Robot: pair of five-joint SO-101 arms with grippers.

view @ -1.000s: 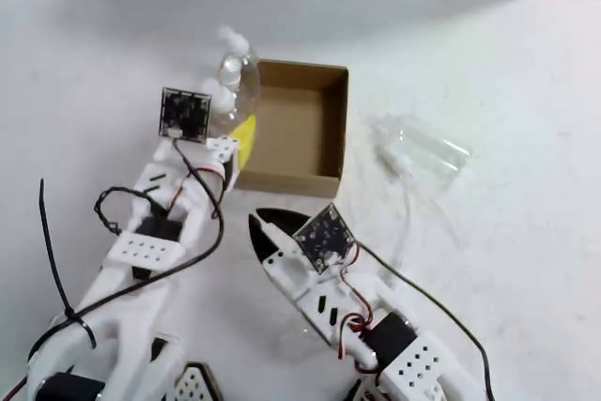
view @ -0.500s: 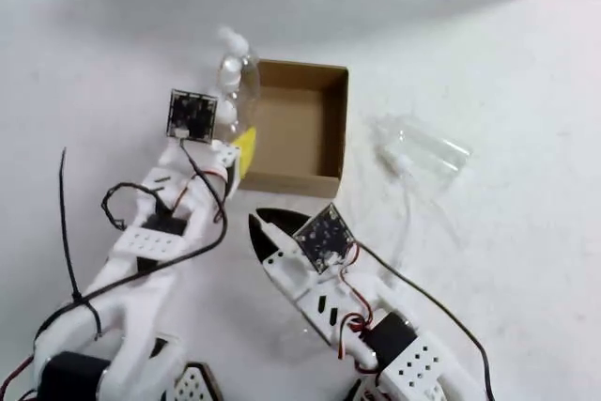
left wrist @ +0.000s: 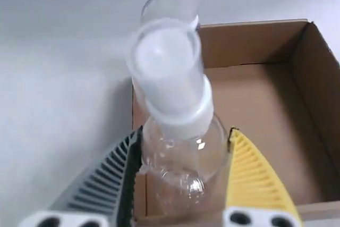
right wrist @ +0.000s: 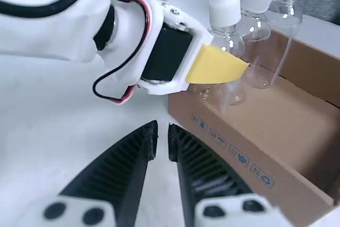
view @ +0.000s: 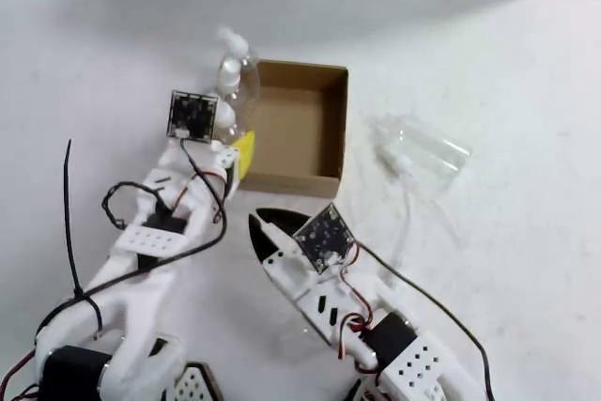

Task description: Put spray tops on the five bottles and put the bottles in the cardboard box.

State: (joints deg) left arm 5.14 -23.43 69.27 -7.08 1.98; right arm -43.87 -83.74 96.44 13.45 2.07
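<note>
My left gripper (view: pixel 231 134) is shut on a clear bottle (view: pixel 237 86) with a white spray top (view: pixel 231 42), upright over the left wall of the cardboard box (view: pixel 291 181). In the left wrist view the bottle (left wrist: pixel 178 147) sits between the grey and yellow fingers, over the box (left wrist: pixel 313 78). The right wrist view shows the held bottle (right wrist: pixel 226 51) and two more spray-topped bottles (right wrist: pixel 263 46) beside it at the box (right wrist: pixel 234 147). My right gripper (view: pixel 255 223), black fingers together and empty (right wrist: pixel 162 131), rests on the table in front of the box.
Right of the box lie clear bottles (view: pixel 427 152) and a loose spray top with its tube (view: pixel 402 168). The box floor (left wrist: pixel 265 126) is bare on its right side. Grey cushions line the far table edge.
The left arm has shifted slightly right, toward the box, carrying the bottle. The right arm has stayed still.
</note>
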